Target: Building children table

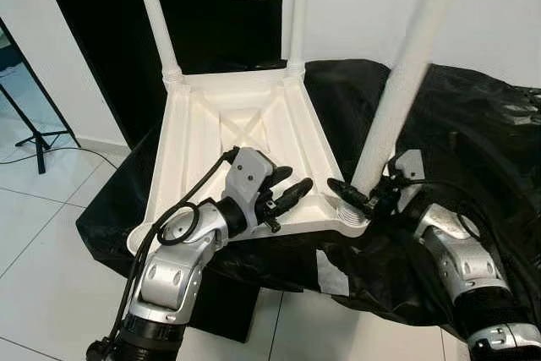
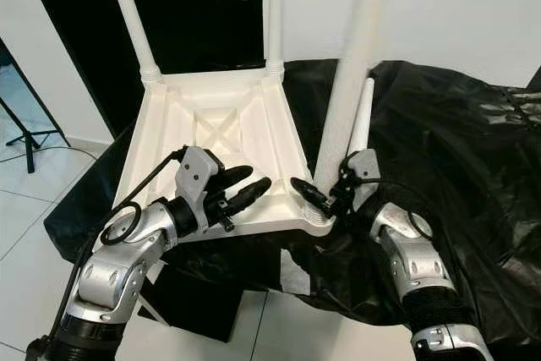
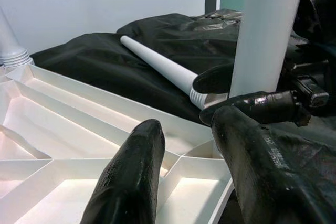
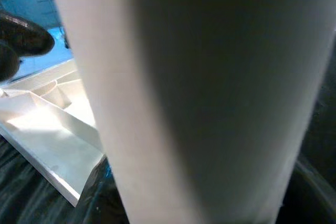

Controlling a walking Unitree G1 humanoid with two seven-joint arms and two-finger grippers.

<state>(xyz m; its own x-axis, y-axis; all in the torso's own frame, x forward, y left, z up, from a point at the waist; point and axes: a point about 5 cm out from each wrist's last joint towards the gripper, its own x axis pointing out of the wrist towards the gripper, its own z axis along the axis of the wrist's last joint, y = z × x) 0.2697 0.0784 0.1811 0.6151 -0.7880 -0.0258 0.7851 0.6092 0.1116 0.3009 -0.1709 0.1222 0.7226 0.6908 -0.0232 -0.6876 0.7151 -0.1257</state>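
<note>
My left gripper (image 1: 292, 188): fingers parted, empty, over the upturned tabletop's (image 1: 207, 128) near edge. My right gripper (image 1: 365, 196): clamped on the near-corner leg (image 1: 404, 82), top cropped. Spare leg (image 3: 160, 65) beyond, on black sheet (image 1: 473, 124).

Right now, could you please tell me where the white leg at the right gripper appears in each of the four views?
Left eye view: the leg rises right of centre, from the tabletop's near right corner.
Right eye view: the leg stands just right of centre.
Left wrist view: a white column beyond the left gripper's fingers.
Right wrist view: very close and blurred.
Shared landmark: the ribbed upturned tabletop.
</note>
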